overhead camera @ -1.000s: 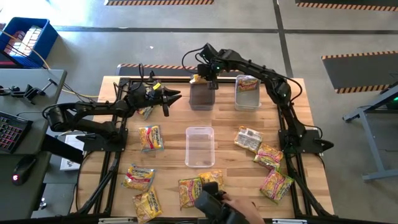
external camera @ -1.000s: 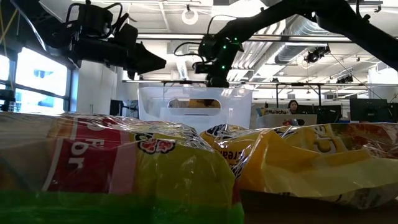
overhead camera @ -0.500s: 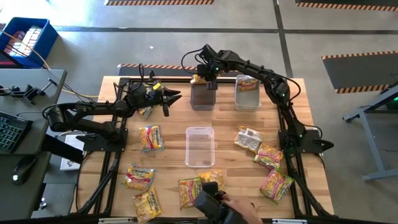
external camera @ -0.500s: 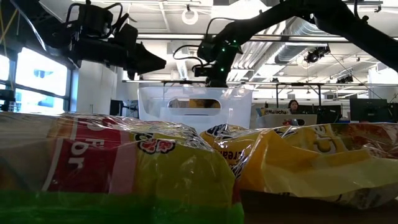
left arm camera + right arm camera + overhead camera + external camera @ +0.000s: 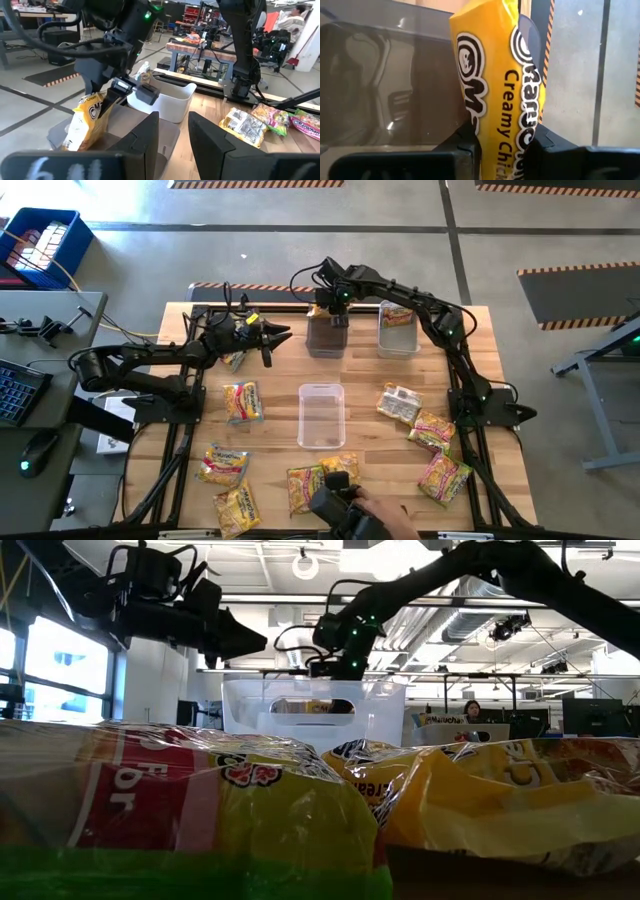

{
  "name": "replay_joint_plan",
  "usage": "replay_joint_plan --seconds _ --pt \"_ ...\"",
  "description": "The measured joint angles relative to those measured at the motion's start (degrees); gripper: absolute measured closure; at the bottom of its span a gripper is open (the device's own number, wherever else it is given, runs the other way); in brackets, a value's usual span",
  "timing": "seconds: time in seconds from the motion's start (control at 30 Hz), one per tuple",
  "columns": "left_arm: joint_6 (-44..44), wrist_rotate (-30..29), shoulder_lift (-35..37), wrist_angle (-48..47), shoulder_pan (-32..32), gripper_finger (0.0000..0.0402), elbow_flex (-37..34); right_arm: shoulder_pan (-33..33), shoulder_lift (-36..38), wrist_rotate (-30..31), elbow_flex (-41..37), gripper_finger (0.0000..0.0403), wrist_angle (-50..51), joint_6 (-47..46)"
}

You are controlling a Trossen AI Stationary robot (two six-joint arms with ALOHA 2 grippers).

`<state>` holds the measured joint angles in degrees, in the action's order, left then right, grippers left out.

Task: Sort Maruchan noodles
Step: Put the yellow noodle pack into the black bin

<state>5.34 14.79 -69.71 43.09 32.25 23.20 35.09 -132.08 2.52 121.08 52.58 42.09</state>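
My right gripper (image 5: 502,137) pinched a yellow Creamy Chicken noodle packet (image 5: 495,75) over the dark bin (image 5: 325,335); my left gripper (image 5: 283,333) hovered, fingers parted.

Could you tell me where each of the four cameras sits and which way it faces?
High: overhead, looking straight down; both arms over the table.
Low: table height, looking across packets; both arms overhead.
Left wrist: past the open left gripper toward the right gripper.
Right wrist: own fingers around the yellow packet.
Both wrist views share that packet.
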Motion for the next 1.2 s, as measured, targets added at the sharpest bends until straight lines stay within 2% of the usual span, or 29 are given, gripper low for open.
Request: replay_joint_plan --seconds 0.23,0.33,0.43,0.6,0.7,1.0,1.2 --pt "-0.02 0.00 -0.01 -0.17 0.00 0.0307 0.00 -0.24 -0.21 1.12 0.00 0.0260 -0.32 -0.01" --pt "-0.02 0.00 -0.01 -0.18 0.00 0.0307 0.00 -0.24 -0.17 1.06 1.23 0.0251 2.46 0.16" --pt "-0.06 -0.02 -0.02 -0.22 0.00 0.0307 0.00 -0.21 -0.02 0.25 3.02 0.0266 4.26 -0.42" --pt "-0.07 0.00 -0.02 -0.22 -0.02 0.0307 0.00 0.39 0.07 -1.96 6.26 0.0329 7.37 -3.74" --pt "-0.04 -0.02 -0.02 -0.22 -0.02 0.0307 0.02 1.04 0.07 -1.32 6.51 0.0356 7.68 -6.04" --pt "-0.02 0.00 -0.02 -0.18 -0.02 0.0307 0.02 2.42 0.19 -4.28 5.01 0.0370 9.03 -6.19" --pt "0.00 0.00 -0.02 -0.09 -0.02 0.0307 0.02 2.45 -0.08 -4.21 9.66 0.0399 11.44 -6.19"
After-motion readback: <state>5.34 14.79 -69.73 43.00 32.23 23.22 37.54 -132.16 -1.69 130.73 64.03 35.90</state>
